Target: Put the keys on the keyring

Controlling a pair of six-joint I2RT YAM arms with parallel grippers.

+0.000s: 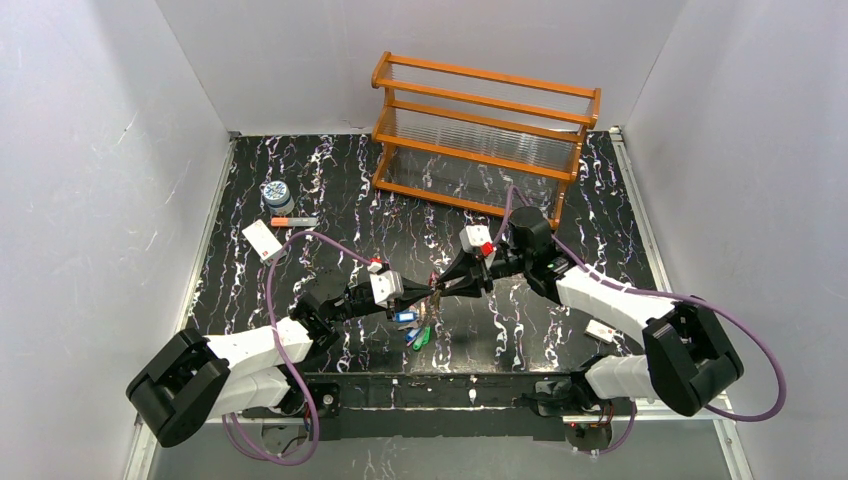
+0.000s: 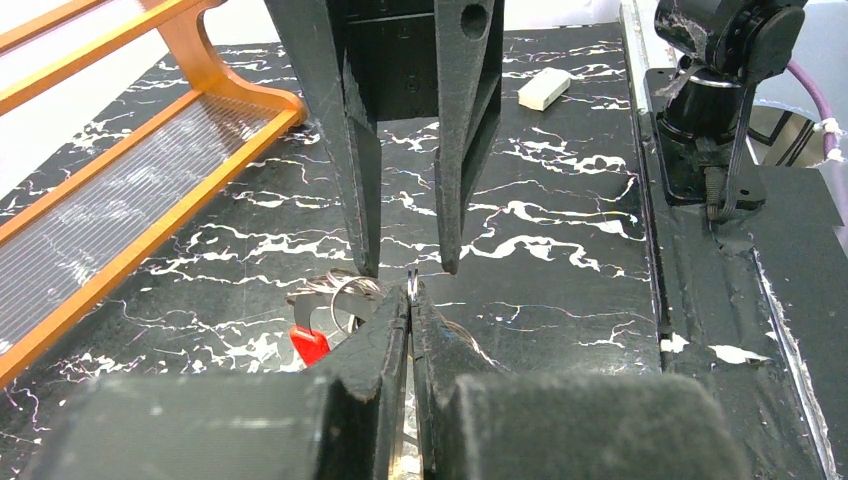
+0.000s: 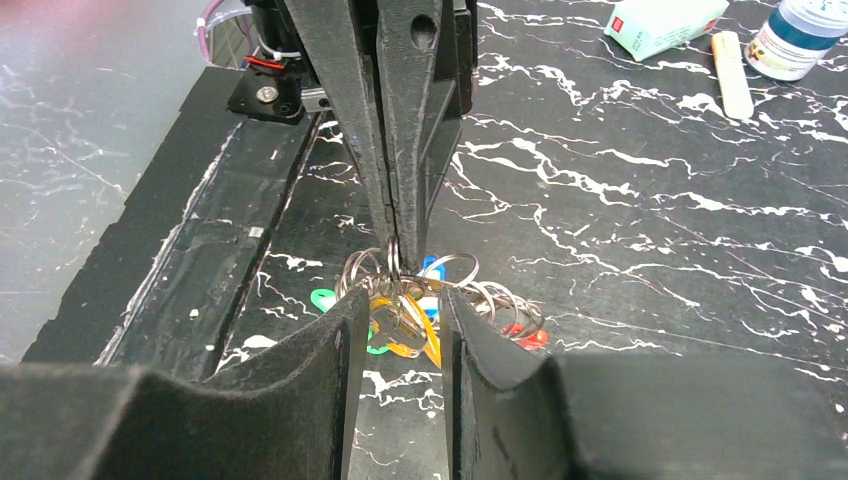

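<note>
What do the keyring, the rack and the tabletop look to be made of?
The keyring is thin silvery wire loops with bright glints, likely steel. The rack has a glossy orange-brown frame, probably varnished wood; its shelves look like clear ribbed plastic. The tabletop is black with white veins, a marble look, possibly only a printed sheet.

Bright, even, diffuse from above. Soft faint shadows on glossy worktop [image 1: 330,190]; mild sheen in wrist views. Bottom foreground of both wrist views blurred, too close to lens. Overhead sharp, small items barely resolved.
</note>
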